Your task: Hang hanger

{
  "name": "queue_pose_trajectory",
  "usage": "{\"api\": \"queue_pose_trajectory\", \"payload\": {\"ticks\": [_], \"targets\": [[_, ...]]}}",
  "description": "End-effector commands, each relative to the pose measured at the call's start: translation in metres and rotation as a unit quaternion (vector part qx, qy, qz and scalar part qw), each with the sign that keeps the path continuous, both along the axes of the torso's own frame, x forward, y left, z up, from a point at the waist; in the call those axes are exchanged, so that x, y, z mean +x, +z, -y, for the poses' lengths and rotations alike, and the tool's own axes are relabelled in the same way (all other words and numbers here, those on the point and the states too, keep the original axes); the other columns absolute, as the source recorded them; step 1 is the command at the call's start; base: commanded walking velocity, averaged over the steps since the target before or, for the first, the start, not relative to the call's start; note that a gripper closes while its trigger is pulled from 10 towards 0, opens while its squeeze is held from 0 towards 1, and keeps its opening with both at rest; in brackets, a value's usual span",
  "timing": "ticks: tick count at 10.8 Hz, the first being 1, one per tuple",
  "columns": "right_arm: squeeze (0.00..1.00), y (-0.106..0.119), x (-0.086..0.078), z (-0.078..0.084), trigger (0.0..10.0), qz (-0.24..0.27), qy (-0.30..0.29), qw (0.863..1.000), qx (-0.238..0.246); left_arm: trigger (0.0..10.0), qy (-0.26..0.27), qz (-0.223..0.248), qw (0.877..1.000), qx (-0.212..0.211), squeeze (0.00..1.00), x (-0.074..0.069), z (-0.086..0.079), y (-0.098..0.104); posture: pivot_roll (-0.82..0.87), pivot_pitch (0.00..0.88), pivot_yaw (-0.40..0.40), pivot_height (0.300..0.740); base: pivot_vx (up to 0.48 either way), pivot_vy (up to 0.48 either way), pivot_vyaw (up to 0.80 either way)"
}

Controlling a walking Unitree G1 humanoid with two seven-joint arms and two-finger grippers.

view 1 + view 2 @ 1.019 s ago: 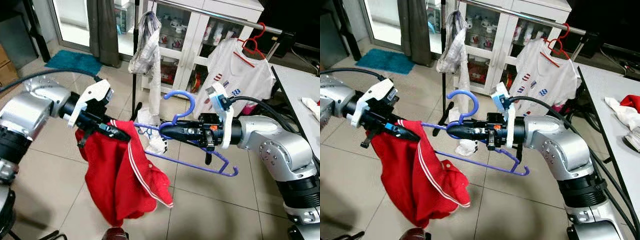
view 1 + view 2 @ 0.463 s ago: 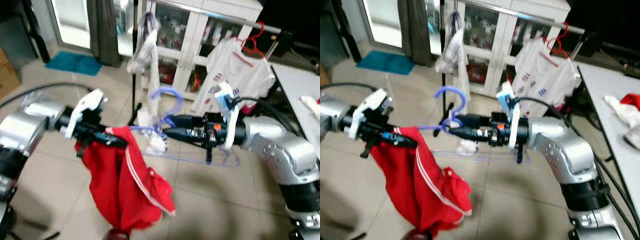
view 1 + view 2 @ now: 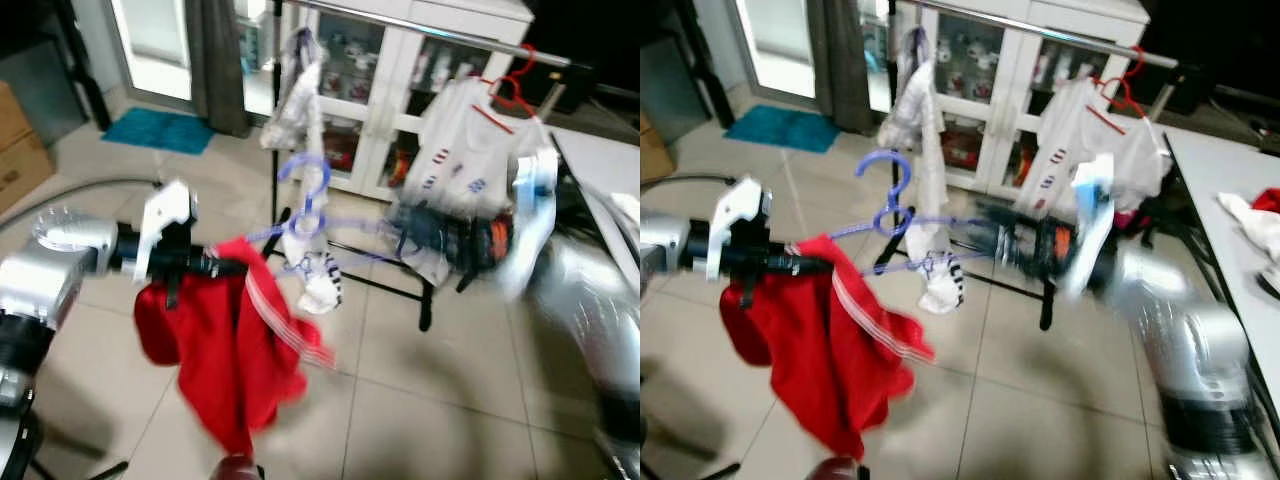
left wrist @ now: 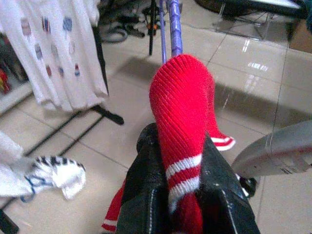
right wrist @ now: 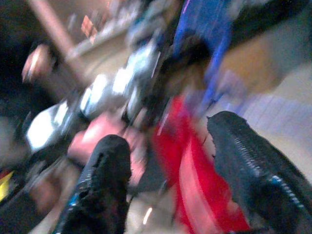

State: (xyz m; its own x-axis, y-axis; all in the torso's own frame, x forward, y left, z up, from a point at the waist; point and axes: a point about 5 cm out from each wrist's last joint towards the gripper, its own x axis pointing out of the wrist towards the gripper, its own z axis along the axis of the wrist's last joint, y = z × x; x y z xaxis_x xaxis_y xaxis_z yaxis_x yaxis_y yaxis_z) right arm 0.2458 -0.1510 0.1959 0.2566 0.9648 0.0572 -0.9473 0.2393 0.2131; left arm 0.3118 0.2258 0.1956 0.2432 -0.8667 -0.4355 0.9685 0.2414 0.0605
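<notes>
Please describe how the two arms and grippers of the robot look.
Both arms are silver metal tubes with black joints. A white plastic bracket sits at each wrist; the right one has a light blue top. The left gripper has two thick black fingers. A black cable runs to the left arm.

Both eye views look forward and down from the head at the tiled floor, sharing the clothes rack and white cabinet; the left wrist view looks close along its fingers at red cloth; the right wrist view is blurred.
</notes>
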Motion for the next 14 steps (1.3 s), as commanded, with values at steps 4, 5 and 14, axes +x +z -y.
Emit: {"api": "queue_pose_trajectory", "payload": {"ticks": [4, 5, 14], "targets": [[0.0, -0.032, -0.001, -0.021, 10.0, 0.009, -0.016, 0.995, -0.093, 0.0, -0.064, 0.037, 0.997, -0.023, 0.0, -0.001, 0.003, 0.046, 0.04, 0.0, -0.014, 0.74, 0.0, 0.0, 0.0], [0.0, -0.039, 0.009, -0.024, 10.0, 0.016, -0.062, 0.993, -0.101, 0.0, -0.081, 0.037, 0.996, -0.018, 0.0, -0.002, 0.0, 0.054, 0.04, 0.0, -0.015, 0.74, 0.0, 0.0, 0.0], [0.0, -0.056, 0.009, -0.08, 10.0, 0.002, -0.007, 0.998, -0.062, 0.0, -0.08, 0.087, 0.99, -0.074, 0.0, 0.014, 0.001, 0.079, 0.06, 0.0, -0.014, 0.74, 0.0, 0.0, 0.0]]}}
